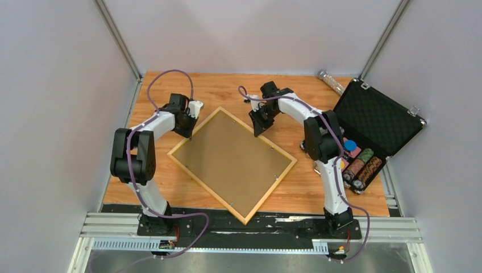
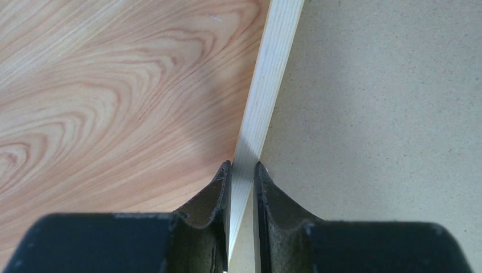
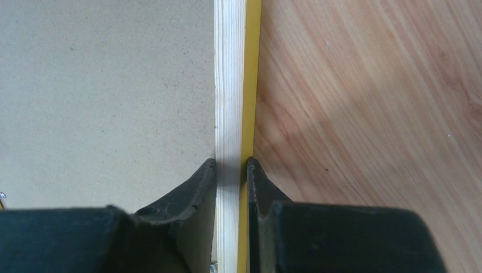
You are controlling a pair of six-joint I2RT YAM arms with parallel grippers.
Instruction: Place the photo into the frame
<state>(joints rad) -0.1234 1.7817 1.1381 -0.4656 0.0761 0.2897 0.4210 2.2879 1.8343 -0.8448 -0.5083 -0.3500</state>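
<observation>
The frame [image 1: 207, 188] lies face down and turned diagonally on the wooden table, its brown backing board [image 1: 233, 162] facing up with small clips along the edges. My left gripper [image 1: 189, 135] is shut on the frame's upper left rail. In the left wrist view its fingertips [image 2: 242, 168] pinch the pale wooden rail [image 2: 267, 91]. My right gripper [image 1: 262, 131] is shut on the upper right rail. The right wrist view has its fingertips [image 3: 230, 164] on either side of the rail [image 3: 230, 74], with the yellow edge outward. The photo is out of view.
An open black foam-lined case [image 1: 378, 122] stands at the right edge of the table, with stacks of round chips [image 1: 358, 165] in its near half. A glittery cylinder [image 1: 331, 81] lies at the back right. Grey walls close in the table on three sides.
</observation>
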